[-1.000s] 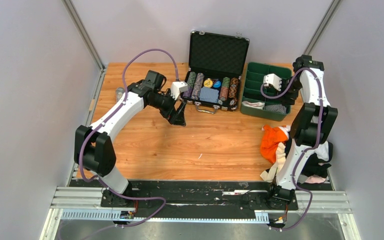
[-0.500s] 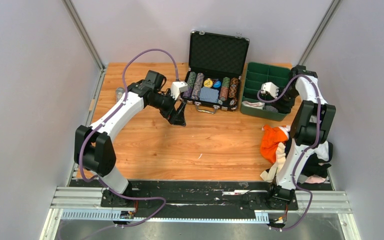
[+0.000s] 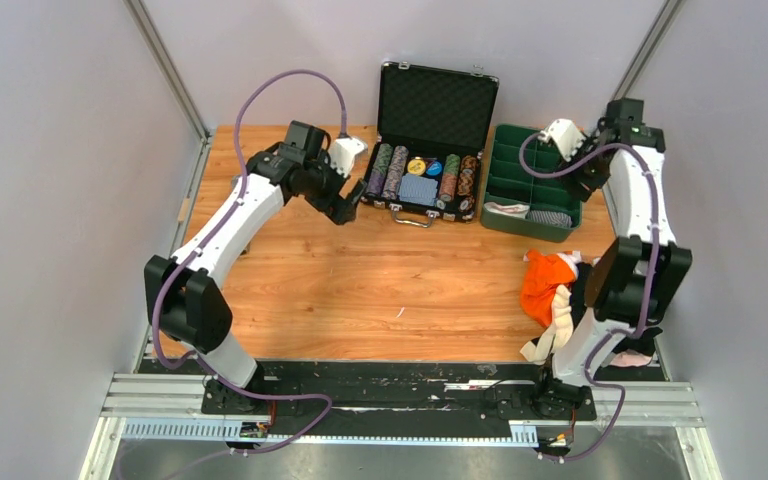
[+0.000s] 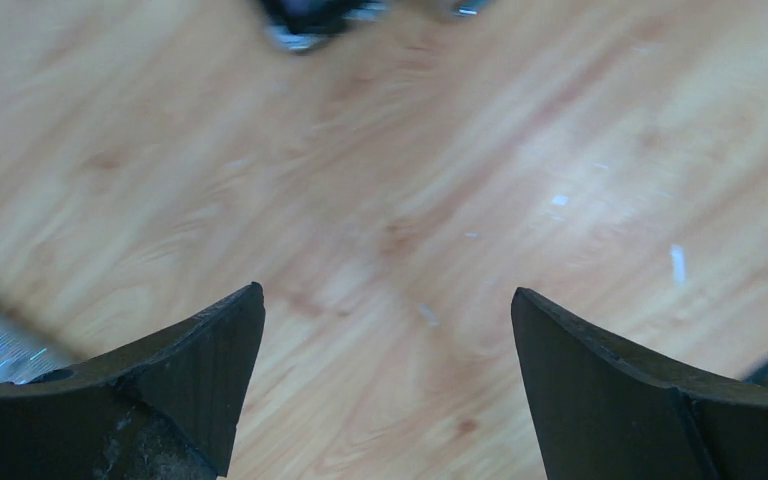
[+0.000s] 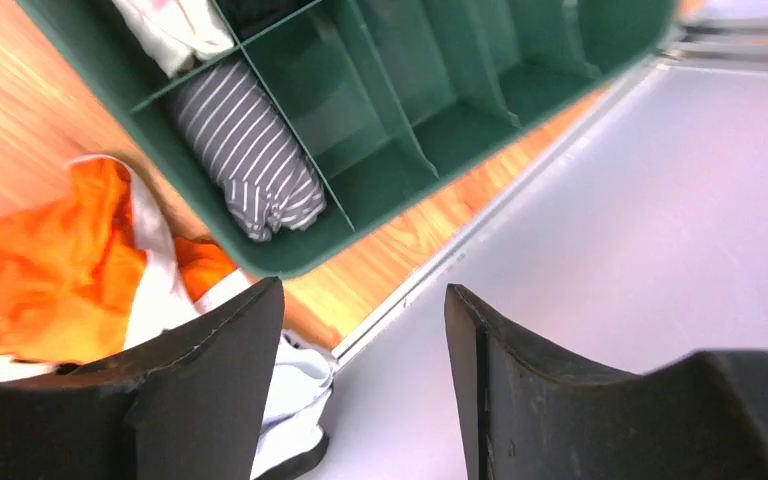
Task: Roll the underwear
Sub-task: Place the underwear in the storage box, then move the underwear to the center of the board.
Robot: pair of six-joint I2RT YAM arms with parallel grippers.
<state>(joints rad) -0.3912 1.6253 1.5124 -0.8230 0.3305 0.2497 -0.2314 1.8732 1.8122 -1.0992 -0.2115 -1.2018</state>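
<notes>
The right gripper [image 5: 360, 295] is hanging open and empty by the right edge of the green tray [image 5: 400, 60]. The striped underwear [image 5: 250, 150] is lying rolled up in the tray's near right compartment (a white piece [image 5: 175, 25] is sitting in the next one). The orange underwear [image 5: 40, 270] is lying crumpled on the table [image 5: 10, 120], just outside the tray. The left gripper [image 4: 385, 300] is hovering open over bare wood, well apart from the clothes.

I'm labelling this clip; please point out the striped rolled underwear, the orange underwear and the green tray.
striped rolled underwear [image 5: 245, 150], right wrist view, middle of the roll.
orange underwear [image 5: 40, 270], right wrist view, orange cloth left of its white band.
green tray [image 5: 330, 100], right wrist view, bare floor of an empty compartment.
</notes>
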